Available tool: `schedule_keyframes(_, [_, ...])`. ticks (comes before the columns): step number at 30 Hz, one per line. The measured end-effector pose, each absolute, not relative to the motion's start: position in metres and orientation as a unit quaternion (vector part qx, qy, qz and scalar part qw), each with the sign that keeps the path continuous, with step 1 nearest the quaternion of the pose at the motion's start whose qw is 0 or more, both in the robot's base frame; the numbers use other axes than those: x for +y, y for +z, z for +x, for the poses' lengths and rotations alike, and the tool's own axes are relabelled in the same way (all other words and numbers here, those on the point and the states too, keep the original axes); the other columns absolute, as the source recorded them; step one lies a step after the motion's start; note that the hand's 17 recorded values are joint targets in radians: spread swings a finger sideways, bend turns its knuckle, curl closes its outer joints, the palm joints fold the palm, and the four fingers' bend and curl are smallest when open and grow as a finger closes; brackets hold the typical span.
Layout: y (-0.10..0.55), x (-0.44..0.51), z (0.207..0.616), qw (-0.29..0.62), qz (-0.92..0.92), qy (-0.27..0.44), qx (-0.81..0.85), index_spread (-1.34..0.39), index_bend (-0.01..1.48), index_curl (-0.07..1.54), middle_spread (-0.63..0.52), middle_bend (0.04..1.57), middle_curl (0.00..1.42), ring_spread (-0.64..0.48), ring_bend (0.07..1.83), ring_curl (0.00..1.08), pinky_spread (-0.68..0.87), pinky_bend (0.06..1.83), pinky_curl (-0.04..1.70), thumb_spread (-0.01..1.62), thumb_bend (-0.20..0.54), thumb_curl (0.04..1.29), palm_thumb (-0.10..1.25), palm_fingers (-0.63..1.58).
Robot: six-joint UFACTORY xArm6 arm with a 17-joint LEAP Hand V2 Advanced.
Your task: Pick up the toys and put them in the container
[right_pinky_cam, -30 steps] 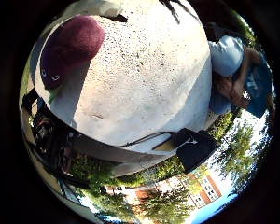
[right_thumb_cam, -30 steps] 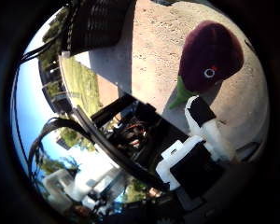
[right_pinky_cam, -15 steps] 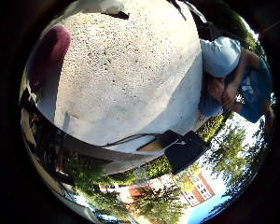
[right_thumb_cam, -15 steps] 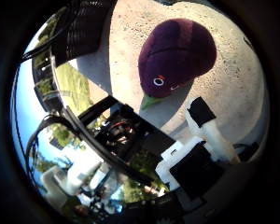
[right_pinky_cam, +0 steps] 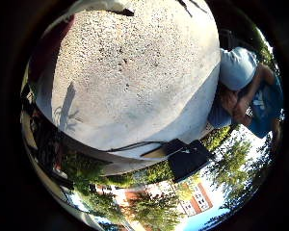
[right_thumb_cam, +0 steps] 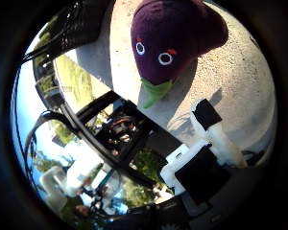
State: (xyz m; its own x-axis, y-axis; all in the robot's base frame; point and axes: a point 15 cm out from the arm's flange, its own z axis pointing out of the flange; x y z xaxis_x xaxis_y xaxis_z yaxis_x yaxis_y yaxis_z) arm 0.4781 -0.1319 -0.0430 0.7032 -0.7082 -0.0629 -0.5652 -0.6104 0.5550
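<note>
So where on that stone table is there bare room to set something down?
The wide middle of the stone table, from its near curved edge across toward the seated person, is bare. It is crowded at the side where the purple plush toy lies, close under the hand, beside the dark mesh container.

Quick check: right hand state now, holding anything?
Right hand: open, holding nothing; one straight finger shows above the stone table, apart from the purple plush toy.
</note>
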Motion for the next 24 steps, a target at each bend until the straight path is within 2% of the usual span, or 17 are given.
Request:
schedule_keyframes(12, [-0.069,-0.095,0.473,0.264,0.896,-0.147,-0.324,-0.28,0.2,0.32,0.03,0.16,0.29,0.25,0.26,0.33,0.44,0.45,0.24,1.09,-0.023,0.48,0.86,0.13])
schedule_keyframes(16, [-0.082,-0.085,0.466,0.27,0.897,-0.155,-0.313,-0.25,0.18,0.32,0.0,0.18,0.29,0.23,0.34,0.34,0.42,0.48,0.24,1.07,-0.022,0.49,0.88,0.3])
schedule_keyframes(18, [-0.088,-0.079,0.466,0.269,0.899,-0.154,-0.308,-0.25,0.16,0.32,-0.03,0.21,0.31,0.2,0.42,0.36,0.4,0.49,0.23,1.06,-0.026,0.49,0.88,0.43])
schedule_keyframes(20, [-0.09,-0.073,0.472,0.263,0.905,-0.145,-0.302,-0.27,0.13,0.3,-0.06,0.34,0.36,0.16,0.62,0.42,0.35,0.47,0.23,1.05,-0.023,0.49,0.89,0.63])
schedule_keyframes(21, [-0.091,-0.07,0.474,0.261,0.907,-0.141,-0.299,-0.28,0.12,0.3,-0.07,0.37,0.37,0.15,0.66,0.44,0.33,0.46,0.23,1.05,-0.024,0.49,0.89,0.64])
schedule_keyframes(22, [-0.091,-0.067,0.476,0.26,0.908,-0.138,-0.297,-0.31,0.1,0.28,-0.09,0.49,0.43,0.13,0.83,0.51,0.31,0.43,0.23,1.04,-0.025,0.5,0.9,0.66])
schedule_keyframes(24, [-0.09,-0.067,0.477,0.259,0.909,-0.137,-0.297,-0.35,0.08,0.25,-0.12,0.63,0.5,0.09,1.0,0.59,0.29,0.44,0.23,1.04,-0.026,0.5,0.9,0.67])
